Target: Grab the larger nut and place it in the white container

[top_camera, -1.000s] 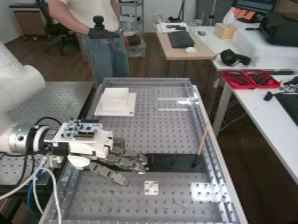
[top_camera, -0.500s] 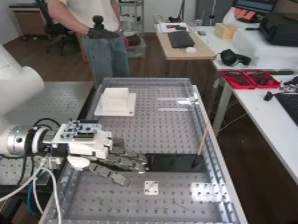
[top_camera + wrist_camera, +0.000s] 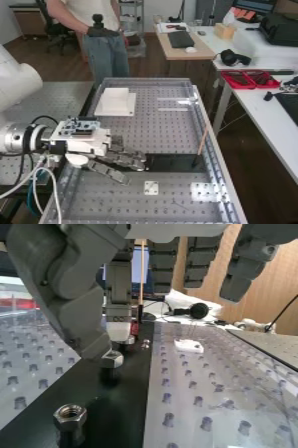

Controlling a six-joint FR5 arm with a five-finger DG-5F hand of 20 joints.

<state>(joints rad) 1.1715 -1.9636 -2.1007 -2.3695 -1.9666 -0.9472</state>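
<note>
- The likelier larger nut [image 3: 112, 358] rests on the black strip [image 3: 120, 409], just beside the tip of the thumb [image 3: 86, 319]; perspective makes sizes hard to compare.
- A second nut [image 3: 70, 418] stands on the strip, nearer the wrist camera.
- The fingers [image 3: 120, 286] are well open, mostly straight, and appear to have hold of nothing.
- In the high view, the hand [image 3: 92, 145] has stayed in about the same place, its spread much the same.
- That looks like fine lining-up, not a lift; the grasp is still to come, and a poor closing could nudge the nut away.
- From the fingers, the probable white container [image 3: 116, 100] sits well apart on the tabletop [image 3: 120, 205], at about 12 o'clock in the high view.
</note>
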